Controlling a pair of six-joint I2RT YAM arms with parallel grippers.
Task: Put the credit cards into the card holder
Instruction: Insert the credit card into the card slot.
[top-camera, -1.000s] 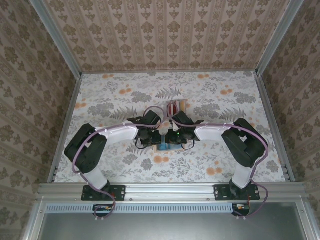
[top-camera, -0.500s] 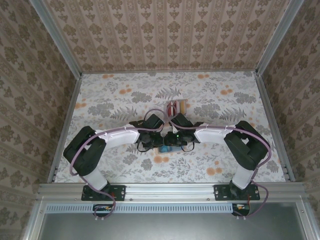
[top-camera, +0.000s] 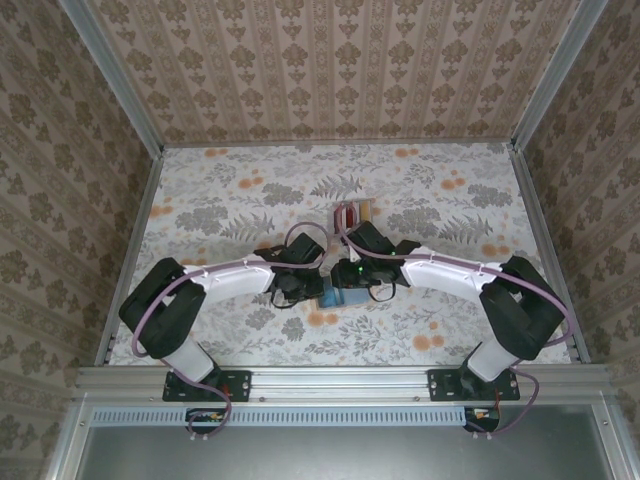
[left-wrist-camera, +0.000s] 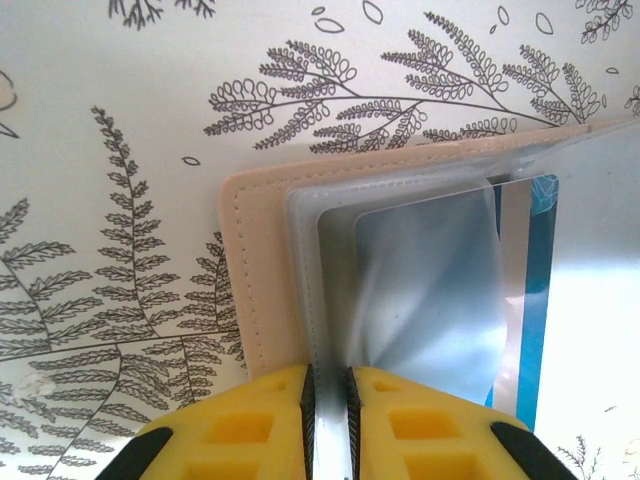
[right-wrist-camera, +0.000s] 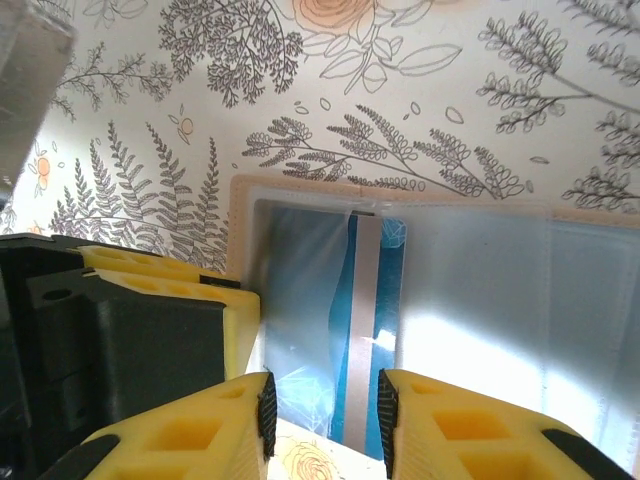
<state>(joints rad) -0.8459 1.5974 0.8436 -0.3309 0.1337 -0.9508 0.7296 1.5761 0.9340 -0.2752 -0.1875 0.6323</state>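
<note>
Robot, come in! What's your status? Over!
Left claw shut on card holder sleeve. Right claw open over blue card. Card rack stands beyond, apart.

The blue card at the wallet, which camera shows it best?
Right wrist: the blue card, with its grey stripe, shows plainly through the card holder's clear pocket. Left wrist shows a blue edge beside glare; top external, a small blue patch.
</note>
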